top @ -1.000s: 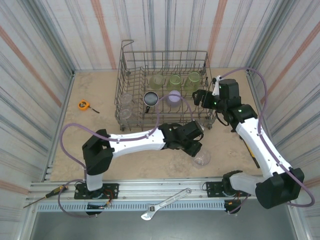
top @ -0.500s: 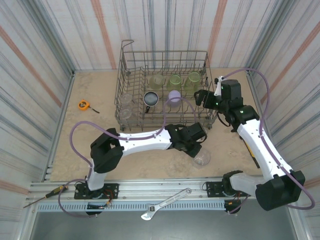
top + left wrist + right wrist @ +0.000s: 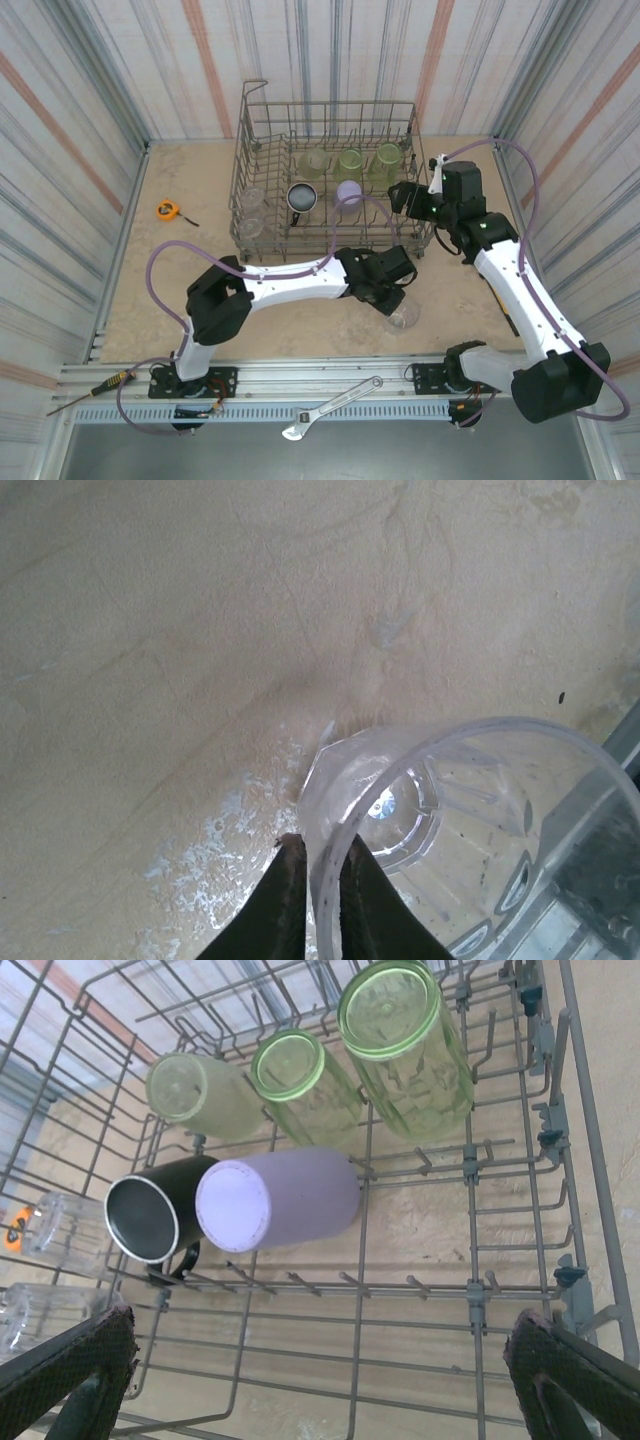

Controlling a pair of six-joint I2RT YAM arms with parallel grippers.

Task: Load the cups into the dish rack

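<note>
My left pincer [image 3: 320, 846] is clamped on the rim wall of a clear cup [image 3: 455, 820] on the desk [image 3: 200, 275], near the dish rack [image 3: 330, 104]. My right pincer [image 3: 320, 1360] hangs wide open above the rack's right side, to the right of the lavender cup [image 3: 285, 1200] inside.

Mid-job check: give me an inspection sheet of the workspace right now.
Surface: beige tabletop, whitish smears in places.
Job's things: grey wire dish rack holds three yellow-green plastic cups, a black mug, a lavender cup and two clear cups; one clear plastic cup sits outside it.
Clutter: orange tape measure on the table; yellow-and-black-handled screwdriver and silver wrench on the near rail.
Grippers: left gripper pinches the clear plastic cup's wall; right gripper open above the rack.
Cables: purple cables loop along both arms.
Surroundings: striped walls.
</note>
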